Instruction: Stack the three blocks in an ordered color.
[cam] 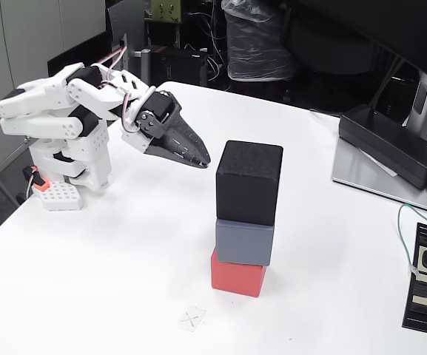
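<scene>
Fixed view, looking down across a white desk point(109, 281). Near the middle, slightly right: a stack of three cubes. Red block point(237, 276) at the bottom, resting on the desk; slate grey block point(244, 242) on top of it, shifted a little to the right so part of the red top face peeks out at left; black block point(249, 182) on top, the largest-looking of the three and roughly squared over the grey one. Stack upright, touching nothing else.

At left: a white robot arm point(58, 118) with black joints, folded low over its base near the desk edge. Gripper point(198, 157) stretched out toward the stack, tilted downward, hanging just left of the black block and apart from it. Dark fingers point(176, 140) pressed together to a point, holding nothing.

At right: a long black power adapter point(391, 144) lying on a grey monitor base point(361, 174), and a black power strip point(424, 277) with a plug in it near the desk's right edge. A faint pencilled cross mark point(192, 319) on the desk in front of the stack.
</scene>
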